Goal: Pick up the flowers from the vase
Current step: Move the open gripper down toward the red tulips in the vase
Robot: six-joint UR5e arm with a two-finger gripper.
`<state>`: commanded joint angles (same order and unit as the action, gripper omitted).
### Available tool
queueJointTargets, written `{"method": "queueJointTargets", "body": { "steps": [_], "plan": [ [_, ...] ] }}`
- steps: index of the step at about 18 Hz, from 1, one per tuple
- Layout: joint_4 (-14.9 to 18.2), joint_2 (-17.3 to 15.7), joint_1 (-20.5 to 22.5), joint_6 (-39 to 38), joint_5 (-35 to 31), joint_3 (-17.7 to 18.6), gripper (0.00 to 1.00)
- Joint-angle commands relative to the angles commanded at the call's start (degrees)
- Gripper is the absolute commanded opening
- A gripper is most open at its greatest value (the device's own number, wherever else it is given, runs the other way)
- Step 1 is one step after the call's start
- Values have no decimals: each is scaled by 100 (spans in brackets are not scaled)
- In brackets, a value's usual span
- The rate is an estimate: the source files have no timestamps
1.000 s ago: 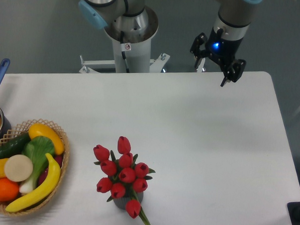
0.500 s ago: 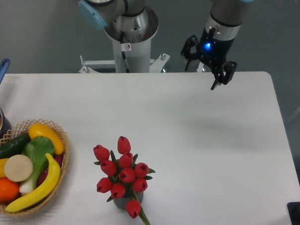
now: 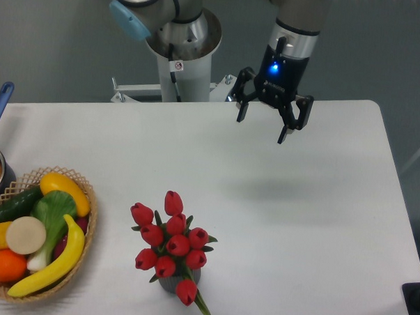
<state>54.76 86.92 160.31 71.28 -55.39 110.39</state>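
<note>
Nearest you, the flowers (image 3: pixel 170 248) stand in the vase (image 3: pixel 174 282) at the table's (image 3: pixel 318 225) front edge, the basket (image 3: pixel 88 225) to their left; far back, your gripper (image 3: pixel 261 128) hangs with fingers spread, holding nothing

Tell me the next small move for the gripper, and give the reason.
Probably carry the gripper toward the near-left, to above the flowers. It hangs open and empty over the table's far side, well away from the bunch, whose red buds stand in the vase near the front edge. Only once it is above them does descending to grasp make sense.
</note>
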Motion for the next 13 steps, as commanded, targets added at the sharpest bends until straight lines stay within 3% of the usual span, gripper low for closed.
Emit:
{"method": "queueJointTargets", "body": {
  "steps": [8,10,13],
  "plan": [
    [-88,246,-342,-113,669,35,100],
    [-140,430,-536,-342,914,-9,100],
    [-500,869,-597,-413,1389,-140,100]
  ]
}}
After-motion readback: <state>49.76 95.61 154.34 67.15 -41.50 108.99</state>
